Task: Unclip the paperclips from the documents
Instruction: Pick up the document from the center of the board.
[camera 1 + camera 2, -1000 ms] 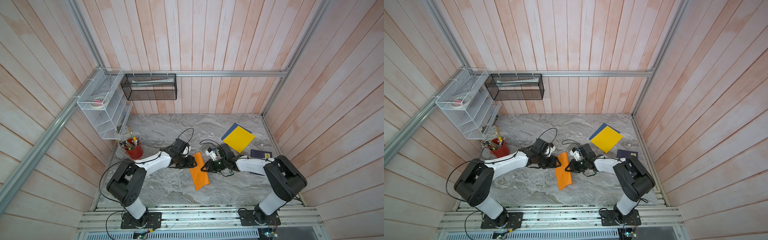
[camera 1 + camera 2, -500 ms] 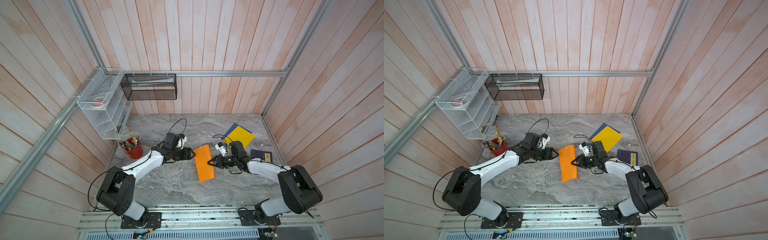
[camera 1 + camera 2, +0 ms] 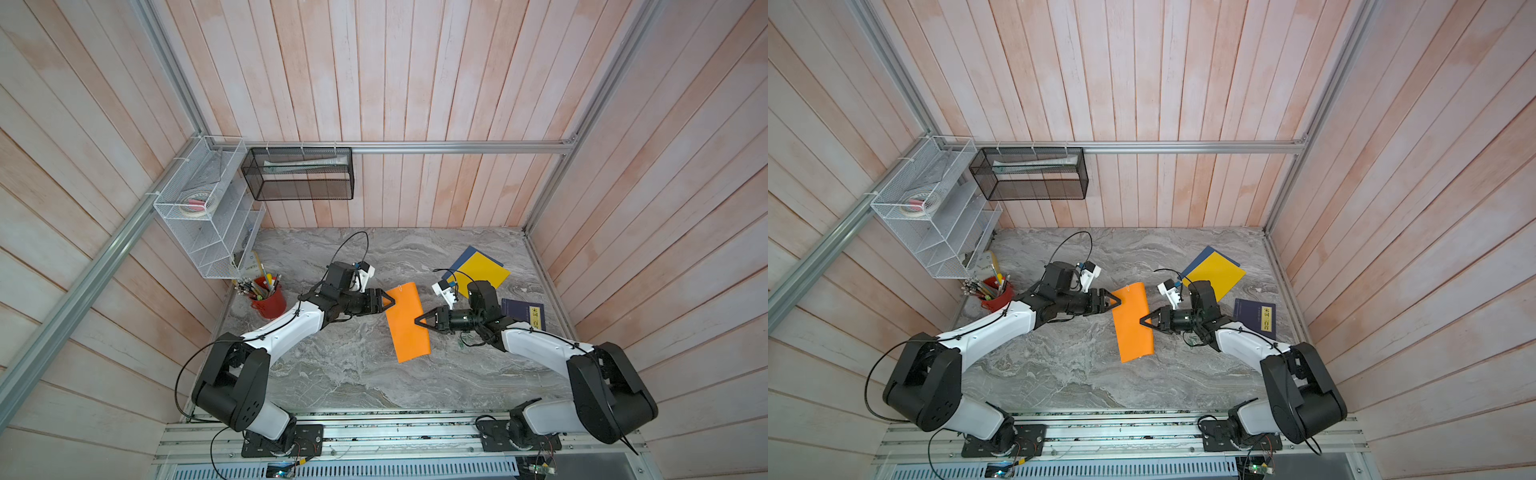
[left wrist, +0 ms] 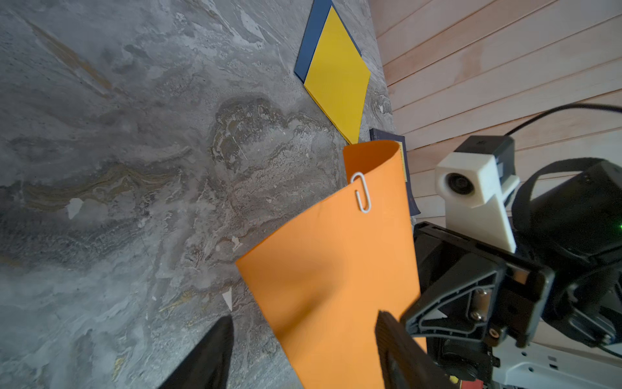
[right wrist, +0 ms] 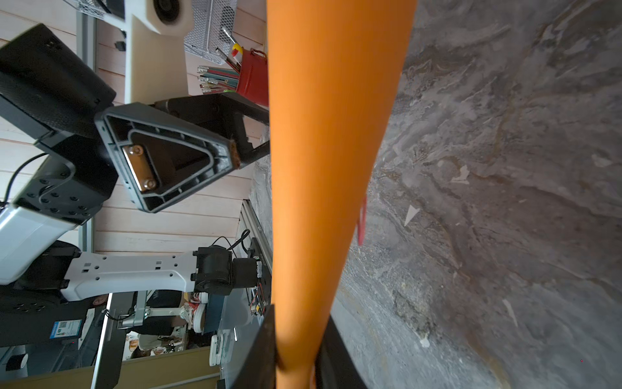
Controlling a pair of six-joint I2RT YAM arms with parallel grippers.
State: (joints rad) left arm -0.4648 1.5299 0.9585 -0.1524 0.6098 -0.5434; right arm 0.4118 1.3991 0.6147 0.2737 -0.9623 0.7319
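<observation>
While the right gripper pinches one long edge of the orange sheet and holds it off the table, we see in both top views that the left gripper stands at the sheet's far corner, jaws apart and holding nothing. A silvery clip sits on the sheet's far short edge, just beside that gripper. The yellow sheet lies on the blue sheet near the back right, well apart from the arms, with a book beside them.

From the left wrist, we look along the curled sheet. The clip straddles its far edge, one loop poking past the paper. Our two fingertips stand wide, with the near part of the sheet between them and the clip well ahead.

From the right wrist, both jaws are closed flat on the sheet, which rises between them. A small pink thing shows at its edge, too blurred to name.

We judge the step to be taking the clip. We should move the left gripper forward to the far edge, narrow the jaws and close on the wire loop alone. Then we pull straight off along the clip's length, away from the paper, while the right gripper keeps a firm grip. The sheet is limp and curled, so a sideways tug could tear or crease it.
</observation>
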